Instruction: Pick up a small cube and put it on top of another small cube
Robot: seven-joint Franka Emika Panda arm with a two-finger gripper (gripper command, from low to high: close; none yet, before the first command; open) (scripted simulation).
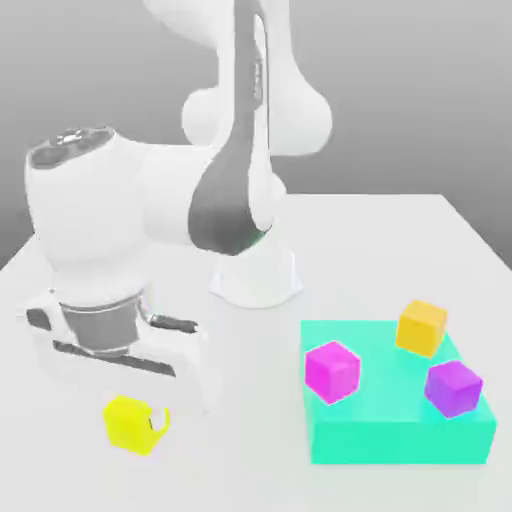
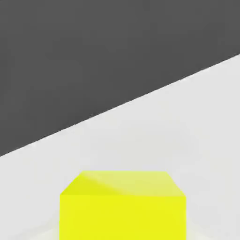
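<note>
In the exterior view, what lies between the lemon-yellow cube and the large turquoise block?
Only bare white tabletop separates the lemon-yellow cube from the turquoise block, seen in the exterior view.

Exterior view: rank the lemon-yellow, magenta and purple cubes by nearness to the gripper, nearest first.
1. Lemon-yellow cube, at the gripper.
2. Magenta cube, green block's left side.
3. Purple cube, the block's right side.

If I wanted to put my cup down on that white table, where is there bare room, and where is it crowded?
Bare white table lies between the robot's base and the far right corner, and between the yellow cube and the green block. The block's top is crowded with pink, orange and purple cubes.
</note>
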